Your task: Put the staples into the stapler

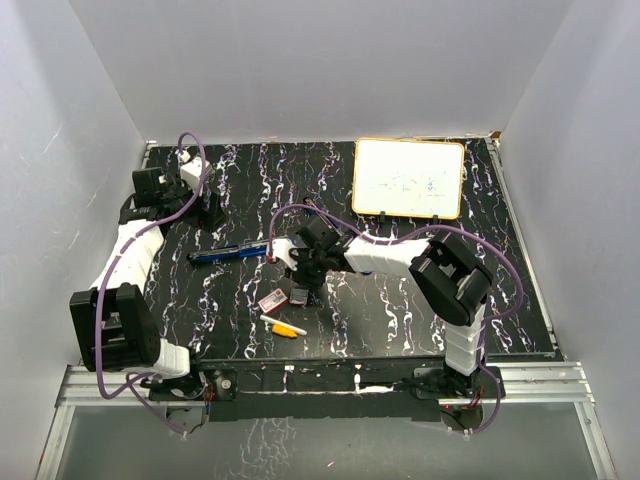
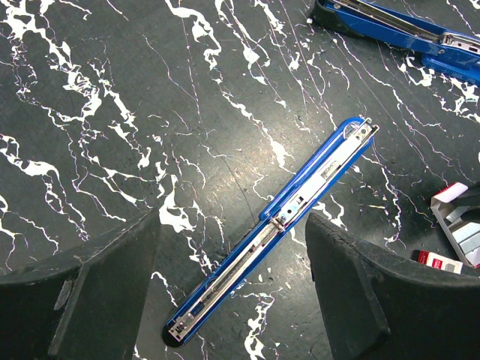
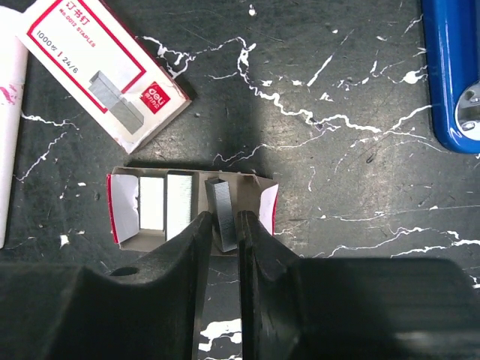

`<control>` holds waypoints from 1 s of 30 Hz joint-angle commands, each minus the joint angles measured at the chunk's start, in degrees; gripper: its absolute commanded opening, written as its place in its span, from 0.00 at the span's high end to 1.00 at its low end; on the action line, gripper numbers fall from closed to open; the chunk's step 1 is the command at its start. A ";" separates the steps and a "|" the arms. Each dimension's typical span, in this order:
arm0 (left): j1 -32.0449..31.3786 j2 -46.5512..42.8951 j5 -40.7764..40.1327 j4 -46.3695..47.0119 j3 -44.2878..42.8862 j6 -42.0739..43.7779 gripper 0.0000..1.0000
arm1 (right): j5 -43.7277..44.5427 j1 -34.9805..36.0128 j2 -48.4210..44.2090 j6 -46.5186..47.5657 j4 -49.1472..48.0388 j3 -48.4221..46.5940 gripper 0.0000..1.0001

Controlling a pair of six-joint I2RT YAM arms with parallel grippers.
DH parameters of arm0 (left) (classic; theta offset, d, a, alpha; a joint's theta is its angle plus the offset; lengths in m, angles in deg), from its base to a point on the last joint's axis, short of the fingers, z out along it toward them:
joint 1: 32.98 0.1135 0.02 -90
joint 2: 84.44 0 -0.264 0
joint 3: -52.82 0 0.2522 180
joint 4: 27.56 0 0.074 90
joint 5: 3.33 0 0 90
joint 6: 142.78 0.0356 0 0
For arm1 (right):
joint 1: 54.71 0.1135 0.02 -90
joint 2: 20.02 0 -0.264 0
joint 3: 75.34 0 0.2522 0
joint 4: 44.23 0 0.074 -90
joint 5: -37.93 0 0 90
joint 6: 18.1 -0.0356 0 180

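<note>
Right tool [image 3: 222,225] straddles a staple strip [image 3: 220,201]; left tool [image 2: 232,229] gapes over the stapler [image 2: 319,174].

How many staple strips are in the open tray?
3. Two staple strips lie side by side at the tray's left; a third sits between the right gripper's fingers. More may be hidden.

Right wrist view: lower end of staple strip [image 3: 220,199] hidden between fingers of right gripper [image 3: 223,225]; stapler [image 3: 452,75] and marker [image 3: 9,112] cut off by frame edges. Top view: staple box [image 1: 272,300] lettering too small to read
</note>
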 commanded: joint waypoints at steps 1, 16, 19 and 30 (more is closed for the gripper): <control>-0.12 -2.54 1.93 0.08 0.44 0.29 0.24 | 0.98 0.14 -2.16 0.55 -2.26 -1.69 0.77; -0.10 -2.73 1.92 -0.41 0.38 0.82 0.22 | -2.61 0.17 -0.52 2.08 -0.39 -1.40 0.78; -0.09 -2.77 2.02 -0.53 0.18 0.82 0.22 | -2.74 0.13 -0.88 2.17 -0.32 -1.99 0.83; -0.11 -2.74 1.85 -0.56 0.13 1.08 0.21 | -5.13 -1.03 -2.76 0.11 0.13 -4.57 0.92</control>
